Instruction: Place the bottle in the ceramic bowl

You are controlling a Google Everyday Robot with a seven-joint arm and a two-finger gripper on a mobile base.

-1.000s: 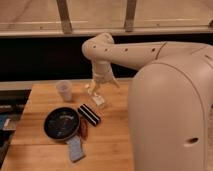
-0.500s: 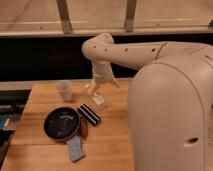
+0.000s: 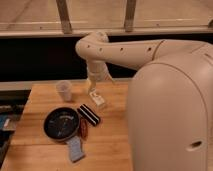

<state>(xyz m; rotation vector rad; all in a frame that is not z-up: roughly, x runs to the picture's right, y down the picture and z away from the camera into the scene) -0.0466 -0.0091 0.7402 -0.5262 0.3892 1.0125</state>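
The bottle (image 3: 99, 99), small and whitish with a tan end, lies on the wooden table (image 3: 110, 140) right of the translucent cup. My gripper (image 3: 94, 91) hangs from the cream arm directly over the bottle's near-left end, well above the table. I cannot tell whether it touches the bottle. The ceramic bowl (image 3: 62, 124), round, glossy black with faint light marks inside, sits on the table to the front left of the bottle, about a hand's width away. It holds nothing.
A translucent plastic cup (image 3: 64, 90) stands at the back left. A black-and-white striped block (image 3: 89, 114) lies between bottle and bowl. A reddish-brown object (image 3: 83, 128) lies against the bowl's right rim. A blue-grey pad (image 3: 75, 148) lies in front. My body fills the right.
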